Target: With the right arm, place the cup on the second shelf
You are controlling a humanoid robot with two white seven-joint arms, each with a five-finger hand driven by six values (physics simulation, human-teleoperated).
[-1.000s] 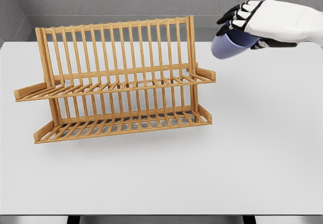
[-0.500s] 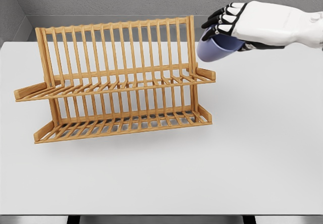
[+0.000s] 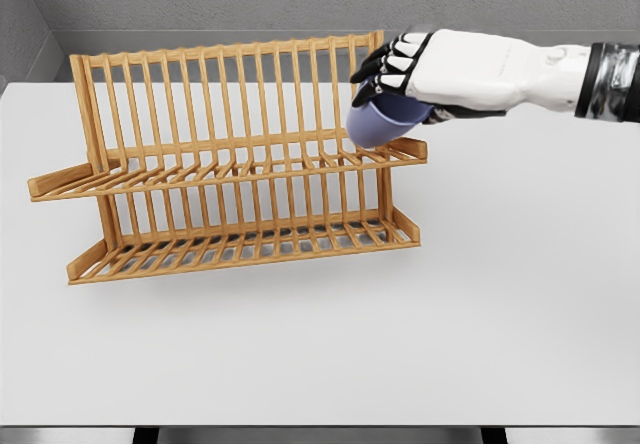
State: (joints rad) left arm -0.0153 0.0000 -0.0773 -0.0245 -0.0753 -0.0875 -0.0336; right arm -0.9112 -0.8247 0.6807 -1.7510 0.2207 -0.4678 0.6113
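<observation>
My right robot hand (image 3: 392, 76) grips the cup (image 3: 384, 122) from above, tilted, just over the rack's (image 3: 230, 164) upper shelf at its right end, ready to set down.

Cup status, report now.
Right hand shut on cup. Cup tilted, above right end of rack's upper shelf, not set down. Left arm out of view. Nothing blocking.

White table (image 3: 520, 294), wooden two-tier dish rack (image 3: 230, 164) standing on its left half
</observation>
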